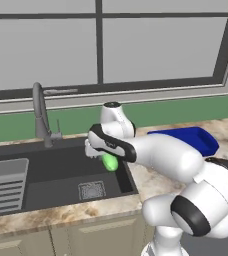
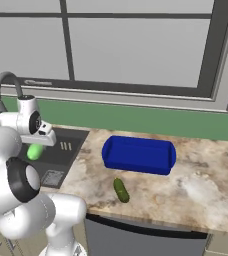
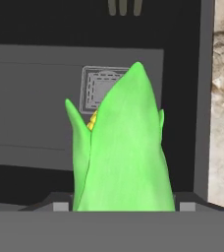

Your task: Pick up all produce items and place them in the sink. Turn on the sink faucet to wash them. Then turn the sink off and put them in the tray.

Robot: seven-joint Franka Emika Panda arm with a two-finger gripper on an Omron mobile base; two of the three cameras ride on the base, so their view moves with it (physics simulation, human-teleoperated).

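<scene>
Corn over the sink

My gripper (image 1: 102,156) is closed around the lime-green corn ear (image 3: 121,152), above the sink (image 1: 61,172) by its right edge; the olive cucumber (image 2: 121,190) lies near the counter's front edge.

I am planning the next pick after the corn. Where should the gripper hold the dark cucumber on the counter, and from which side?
Grip the cucumber across its middle, coming straight down from above. It lies flat and alone on the counter, in front of the tray, so both long sides are free; turn the jaws square to its slanted length.
</scene>
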